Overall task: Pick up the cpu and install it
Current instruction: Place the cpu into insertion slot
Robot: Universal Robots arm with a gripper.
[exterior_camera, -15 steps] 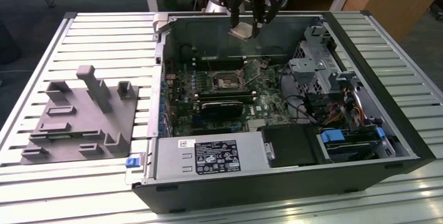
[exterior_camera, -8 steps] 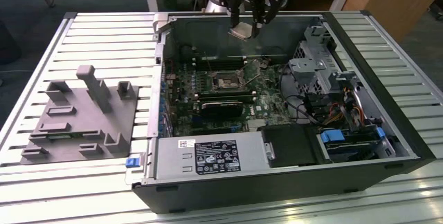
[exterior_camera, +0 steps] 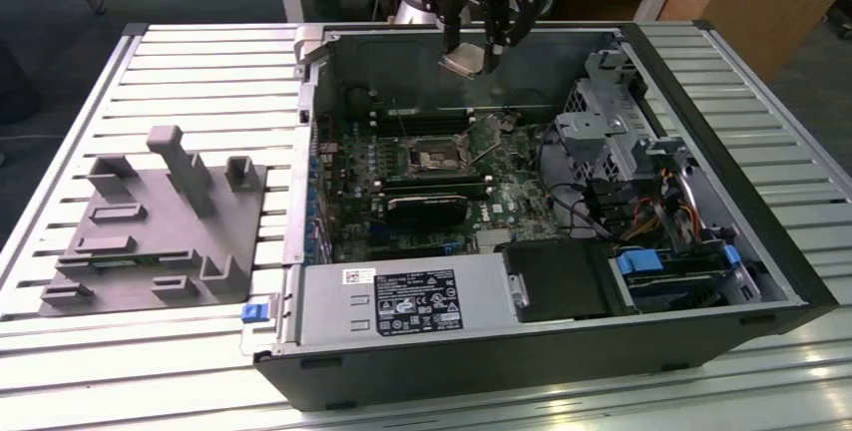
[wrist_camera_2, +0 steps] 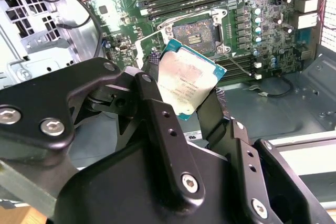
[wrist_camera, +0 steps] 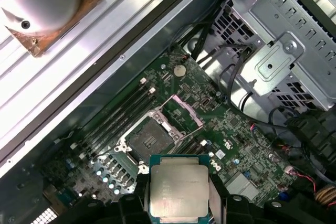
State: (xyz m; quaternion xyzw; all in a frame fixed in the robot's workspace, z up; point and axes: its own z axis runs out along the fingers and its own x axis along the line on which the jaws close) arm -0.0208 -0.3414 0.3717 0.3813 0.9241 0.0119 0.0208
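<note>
Exterior view, table [exterior_camera: 160,62]: a slatted metal table carries an open computer case [exterior_camera: 745,241] on the exterior view's right and a grey plastic tray [exterior_camera: 140,226] with upright blocks on its left.
Motherboard [exterior_camera: 399,167]: lies flat inside the case, with the dark metal-framed socket [exterior_camera: 436,155] near its middle; in the first wrist view the socket [wrist_camera: 149,137] stands open and empty, its frame lifted.
Hand [exterior_camera: 480,52]: hangs over the far part of the case, closed on the cpu from two opposite edges.
Cpu [exterior_camera: 465,60]: held tilted in the air, well above the board; in the second wrist view its pale metal top [wrist_camera_2: 186,77] faces the camera.
Step in hand: pickup looks done; carrying toward the socket.
Next move calls for: levelling the chip, squaring it to the socket, lowering gently.
</note>
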